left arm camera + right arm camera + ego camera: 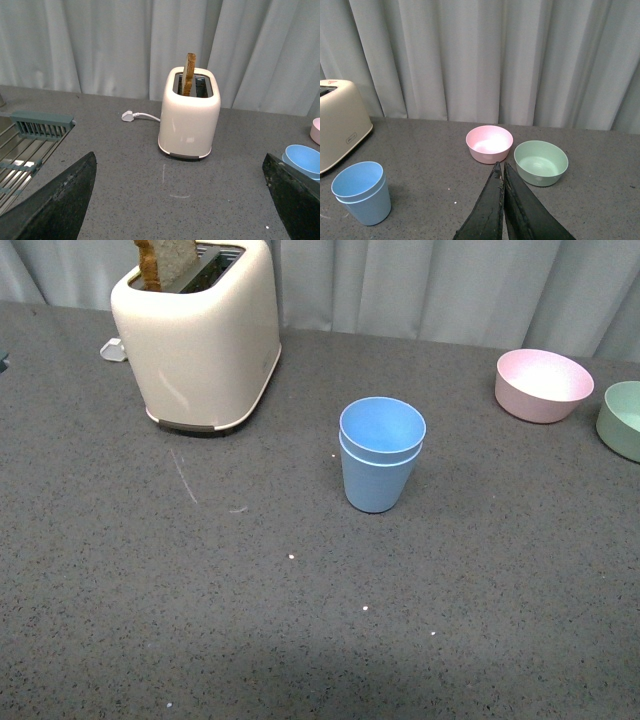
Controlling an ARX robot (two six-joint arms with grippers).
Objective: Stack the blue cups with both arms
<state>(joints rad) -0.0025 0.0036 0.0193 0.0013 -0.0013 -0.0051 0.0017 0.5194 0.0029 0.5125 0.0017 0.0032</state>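
The two blue cups (381, 455) already sit nested, one inside the other, upright on the bench (300, 620), right of the toaster (197, 335) and left of the pink bowl (542, 385) and green bowl (622, 420), apart from all three. They look like thin matte plastic: probably light, fairly stiff at the rim but springy in the wall, unlikely to break, and easy to tip or slide with a nudge. The matte skin should give the fingers fair purchase, though the taper might let a side grip creep downward. If the stack needs handling, a hold across the outer cup's wall just under the rims, or pinching one rim wall, seems soundest. The left gripper (180, 200) stands wide open and empty, facing the toaster; the right gripper (503, 172) has its fingers pressed together on nothing, pointing between the bowls.
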